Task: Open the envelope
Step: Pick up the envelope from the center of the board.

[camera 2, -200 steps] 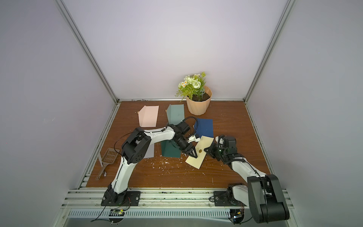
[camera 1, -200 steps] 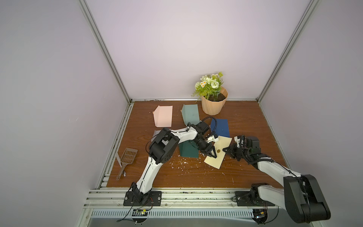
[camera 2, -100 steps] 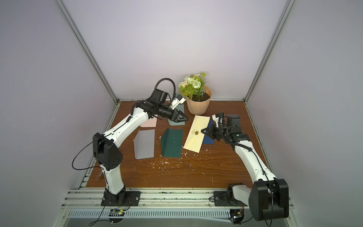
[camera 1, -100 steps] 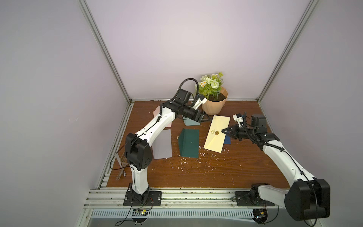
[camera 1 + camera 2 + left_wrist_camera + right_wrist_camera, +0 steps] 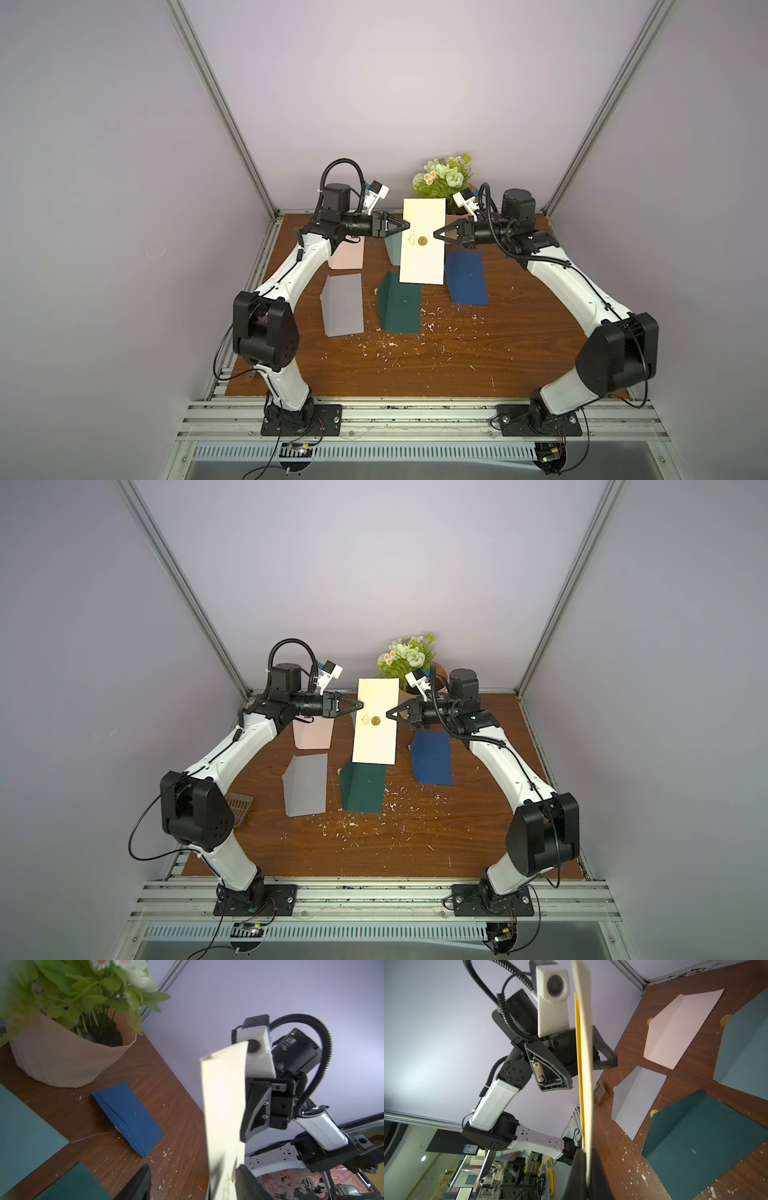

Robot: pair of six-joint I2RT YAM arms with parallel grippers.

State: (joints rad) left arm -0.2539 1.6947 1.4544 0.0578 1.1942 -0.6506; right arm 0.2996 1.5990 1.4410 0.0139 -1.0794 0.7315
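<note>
The cream envelope (image 5: 422,259), seemingly light, thin and easily creased, hangs upright above the desk (image 5: 457,357), one long edge pinched by the right gripper (image 5: 435,235), the left gripper (image 5: 407,225) open astride the opposite edge, probably the best hold.

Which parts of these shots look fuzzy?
Left wrist view: the plant at the frame's edge smears, and the close cream envelope looks soft and washed out. Right wrist view: the envelope's near edge blurs. Both top views: sharp throughout.
</note>
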